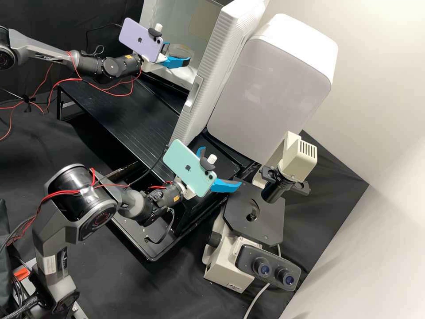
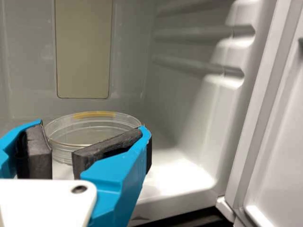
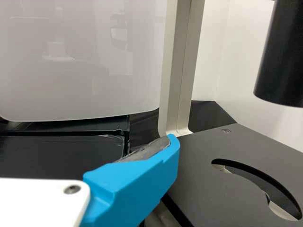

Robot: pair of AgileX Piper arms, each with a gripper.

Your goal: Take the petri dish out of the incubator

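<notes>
The step in hand, as I judge it, is drawing the dish (image 2: 94,127) out. The left gripper (image 2: 92,130), at the upper left of the high view, reaches into the open incubator (image 1: 175,20). Its dark pads (image 2: 106,149) meet the dish's wall on both sides with no gap showing, so I take it as grasped, though probably lightly. The dish sits on the white floor (image 2: 180,175) of the chamber, towards the back and below the moulded ribs (image 2: 199,66) of the side wall. To do this well, hold just enough pressure, since a thin clear wall like this could flex or slip out sideways if squeezed hard. Lift only a little off the floor and keep the dish level, because a lid, if it has one, may sit loose. Then back straight out along the line of entry, keeping off the door (image 1: 212,66) that stands open in the upper middle of the high view. As for contents, the dish is shallow and transparent with a yellowish tint along its far rim, and I cannot tell whether any medium lies in it. The right gripper (image 1: 221,167), at the centre of the high view, is spread and holds nothing. It hangs by the edge of the microscope stage (image 3: 213,184), well apart from the dish.
</notes>
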